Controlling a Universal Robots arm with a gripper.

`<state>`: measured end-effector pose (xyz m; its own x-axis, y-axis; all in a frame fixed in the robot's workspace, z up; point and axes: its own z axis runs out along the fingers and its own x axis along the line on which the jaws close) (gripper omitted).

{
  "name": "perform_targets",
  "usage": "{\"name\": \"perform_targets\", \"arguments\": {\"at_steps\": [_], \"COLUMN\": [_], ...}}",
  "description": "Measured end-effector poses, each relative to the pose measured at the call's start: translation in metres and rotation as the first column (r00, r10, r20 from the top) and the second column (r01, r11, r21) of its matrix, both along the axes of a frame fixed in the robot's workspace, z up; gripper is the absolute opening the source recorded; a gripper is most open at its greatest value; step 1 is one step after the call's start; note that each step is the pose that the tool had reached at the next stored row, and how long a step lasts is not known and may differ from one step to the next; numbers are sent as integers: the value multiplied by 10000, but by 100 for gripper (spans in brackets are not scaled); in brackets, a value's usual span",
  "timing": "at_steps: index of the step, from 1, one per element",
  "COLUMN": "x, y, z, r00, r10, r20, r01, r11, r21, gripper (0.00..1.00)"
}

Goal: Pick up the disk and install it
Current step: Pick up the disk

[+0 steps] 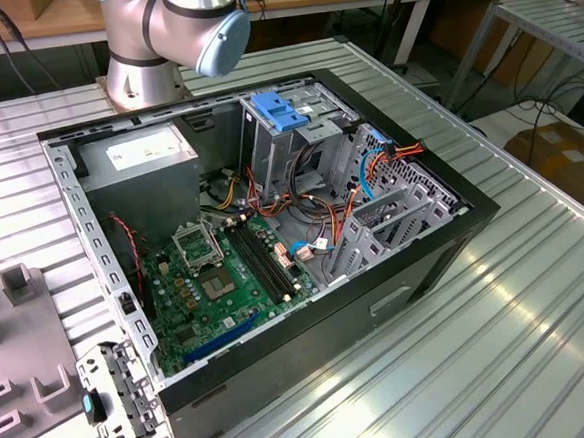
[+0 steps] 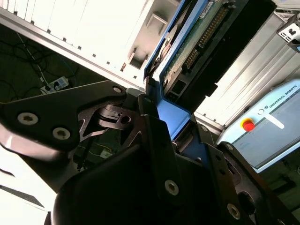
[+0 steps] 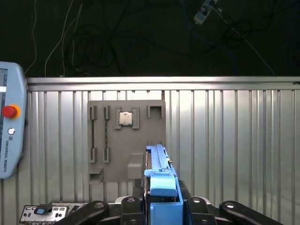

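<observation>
One disk (image 3: pixel 158 164) is gripped edge-on between the closed jaws, its long axis pointing straight out from them, a blue side rail (image 2: pixel 172 117) between them. Beyond the jaws lies the ribbed table (image 3: pixel 234 140) with a grey fixture plate (image 3: pixel 126 140).

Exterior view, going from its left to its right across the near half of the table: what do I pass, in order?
Grey fixture plate → loose metal bracket with a blue latch → green motherboard inside the open computer case → grey metal drive cage → bare ribbed tabletop.
</observation>
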<state>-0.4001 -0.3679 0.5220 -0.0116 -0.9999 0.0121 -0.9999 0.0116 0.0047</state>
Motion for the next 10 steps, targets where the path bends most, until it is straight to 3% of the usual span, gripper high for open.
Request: {"name": "perform_targets", "arguments": {"at_steps": [10], "x": [121], "y": [0], "z": [0], "r00": [10000], "r10": [1], "r20": [0], "r01": [-1], "r11": [10000], "r21": [0], "gripper": [37]}}
